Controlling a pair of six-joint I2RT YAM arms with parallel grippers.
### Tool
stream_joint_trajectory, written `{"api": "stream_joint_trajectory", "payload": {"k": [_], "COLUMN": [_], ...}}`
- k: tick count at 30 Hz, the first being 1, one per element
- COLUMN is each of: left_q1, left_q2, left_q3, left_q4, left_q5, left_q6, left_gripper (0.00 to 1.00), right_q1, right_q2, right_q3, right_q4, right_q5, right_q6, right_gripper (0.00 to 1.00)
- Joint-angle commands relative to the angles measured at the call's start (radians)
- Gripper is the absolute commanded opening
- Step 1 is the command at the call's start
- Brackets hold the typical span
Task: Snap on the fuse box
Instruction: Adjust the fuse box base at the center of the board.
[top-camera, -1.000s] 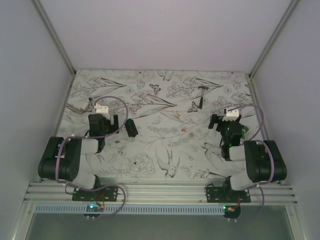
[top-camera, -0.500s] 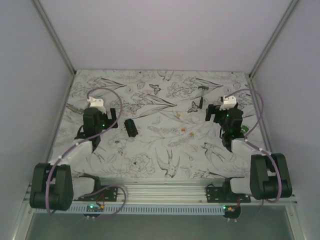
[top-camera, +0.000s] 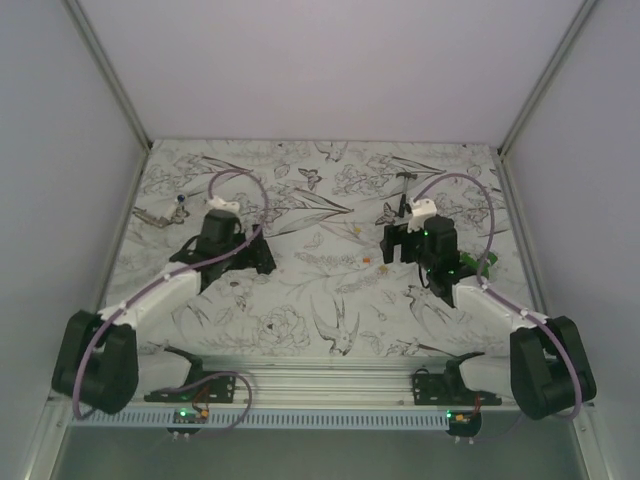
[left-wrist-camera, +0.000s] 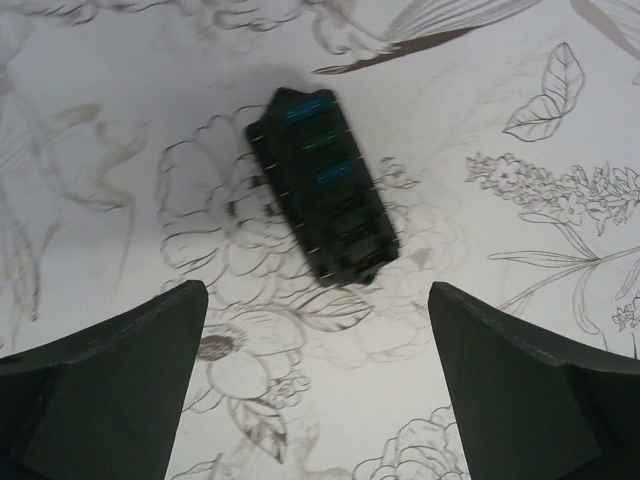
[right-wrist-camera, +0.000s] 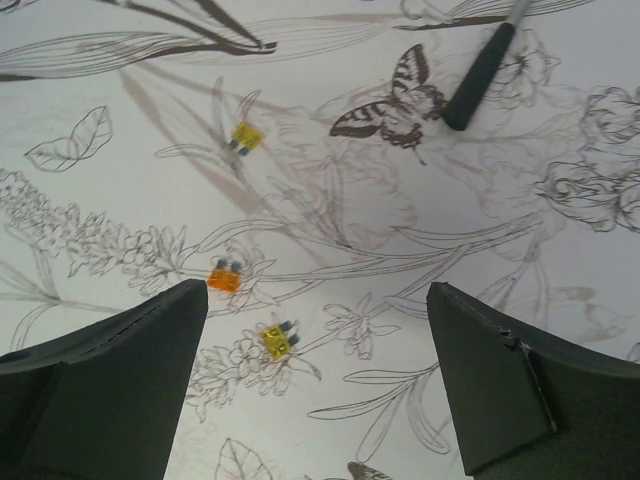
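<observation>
fuse box (left-wrist-camera: 322, 190) just beyond left claw (left-wrist-camera: 315, 296)

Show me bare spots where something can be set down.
Free: the middle strip between the fuse box and the loose fuses, and the table nearer than both. Crowded: the right side, with the fuses, hammer and green object.

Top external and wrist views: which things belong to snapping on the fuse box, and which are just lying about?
Job: small black rectangular plastic fuse box holding blue and green fuses; probably also the loose small orange blade fuse and two small yellow blade fuses.
Lying about: tiny black-handled hammer; small green object on the right.
</observation>
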Motion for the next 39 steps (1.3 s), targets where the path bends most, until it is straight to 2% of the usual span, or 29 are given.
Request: {"api": "stream_joint_trajectory", "payload": {"k": [1,6,11,20,25,29,34,39], "left_q1": [-0.125,-0.173,-0.179,-0.194,-0.235,-0.286,-0.356,-0.434], "left_q2": [0.136,0.289,0.383,0.474,0.462,0.450,0.436,0.473], "left_q3": [0.132,0.237,0.296,0.345,0.325,0.303,0.284,0.357], "left_q4": [-0.092,-0.134,-0.187,-0.194,-0.196,-0.198,-0.198,-0.198], "left_q5": [-0.174,-0.273,-0.336,-0.222,-0.190,-0.163,-0.140,-0.144], "left_q6": [-0.023,-0.035,-0.060,-0.073,-0.121,-0.151,-0.197,-0.200], "left_gripper": [0.96,0.93,0.82,0.70,0.69,0.63,0.67,0.75], "right_q1": [0.045,0.096,0.159,0.271,0.281,0.282,0.284,0.288], "right_q2": [-0.019,-0.020,-0.028,-0.084,-0.105,-0.127,-0.105,-0.102], "right_q3": [0.012,0.001,-0.022,-0.081,-0.094,-0.109,-0.072,-0.067], "right_q4": [-0.032,-0.037,-0.033,-0.009,0.016,0.044,0.049,0.063], "right_q5": [0.002,0.000,0.016,0.059,0.081,0.073,0.036,0.042], "right_q6": [0.015,0.023,0.060,0.103,0.104,0.127,0.142,0.153], "right_gripper": [0.98,0.98,0.97,0.95,0.96,0.96,0.96,0.97]}}
